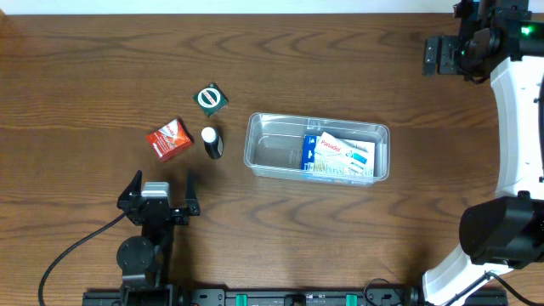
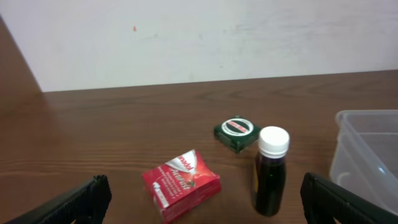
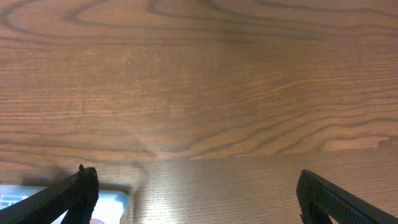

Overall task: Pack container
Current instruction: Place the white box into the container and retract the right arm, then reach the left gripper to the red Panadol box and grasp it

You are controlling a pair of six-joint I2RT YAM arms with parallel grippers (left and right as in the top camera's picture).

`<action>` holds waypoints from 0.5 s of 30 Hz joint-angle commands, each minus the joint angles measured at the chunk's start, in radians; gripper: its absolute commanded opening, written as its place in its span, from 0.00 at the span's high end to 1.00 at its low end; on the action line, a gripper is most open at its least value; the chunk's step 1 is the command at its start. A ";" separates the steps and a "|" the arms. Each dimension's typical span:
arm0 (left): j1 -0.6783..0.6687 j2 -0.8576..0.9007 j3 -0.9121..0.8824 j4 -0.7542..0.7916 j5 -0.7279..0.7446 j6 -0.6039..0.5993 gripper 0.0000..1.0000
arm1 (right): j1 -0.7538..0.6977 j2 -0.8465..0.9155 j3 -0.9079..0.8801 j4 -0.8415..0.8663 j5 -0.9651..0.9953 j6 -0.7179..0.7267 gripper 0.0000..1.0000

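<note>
Now left gripper [image 1: 162,181] is hovering wide and empty; probably needing a drop onto the bottle [image 1: 212,143], container [image 1: 274,151] waiting.

Looks like a robotics lab or test bench, not a home or shop. Shows in a left arm [image 1: 144,246] and a right arm [image 1: 518,110] fixed at the edge of a wood-grain table [image 1: 102,68], with a black rail [image 1: 272,299] along that edge and a cable [image 1: 81,242] trailing from the left gripper. Backs onto a plain pale wall [image 2: 186,37] with faint marks. Carries a few small goods laid apart on the wood: a red box [image 1: 169,138], a green box [image 1: 212,99], a bottle [image 1: 212,142], and a clear tub [image 1: 255,144] with a medicine box [image 1: 338,156] inside.
</note>
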 commanded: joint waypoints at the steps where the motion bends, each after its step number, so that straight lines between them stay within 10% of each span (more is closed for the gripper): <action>1: 0.005 -0.006 0.019 -0.030 0.110 -0.014 0.02 | -0.003 0.004 0.017 -0.001 0.003 0.016 0.01; 7: 0.005 0.128 0.275 -0.245 0.163 -0.047 0.02 | -0.003 0.004 0.017 -0.001 0.003 0.015 0.01; 15: 0.005 0.743 0.872 -0.578 0.194 -0.037 0.02 | -0.003 0.004 0.017 -0.001 0.003 0.016 0.01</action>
